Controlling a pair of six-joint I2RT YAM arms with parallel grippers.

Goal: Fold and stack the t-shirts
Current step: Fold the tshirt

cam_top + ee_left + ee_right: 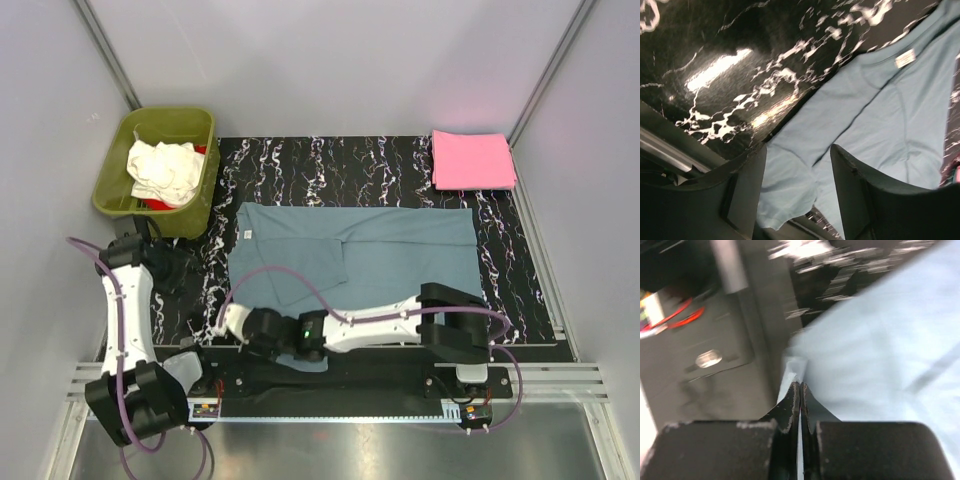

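Note:
The blue-grey t-shirt (400,250) lies spread on the black marbled mat (300,160), one sleeve folded inward. My right gripper (232,318) reaches left along the near edge and is shut on the shirt's near-left hem; in the right wrist view (800,384) the cloth (880,340) is pinched between the tips. My left gripper (182,268) is open and empty, left of the shirt and pointing at it (880,115) between its fingers (799,150). The pink t-shirt (472,160) lies folded at the back right. The cream-white t-shirt (163,170) and the red one (155,204) are in the tub.
The olive-green tub (200,195) stands at the back left, close behind my left gripper. The metal rail (560,375) and the arm bases run along the near edge. Grey walls close in both sides.

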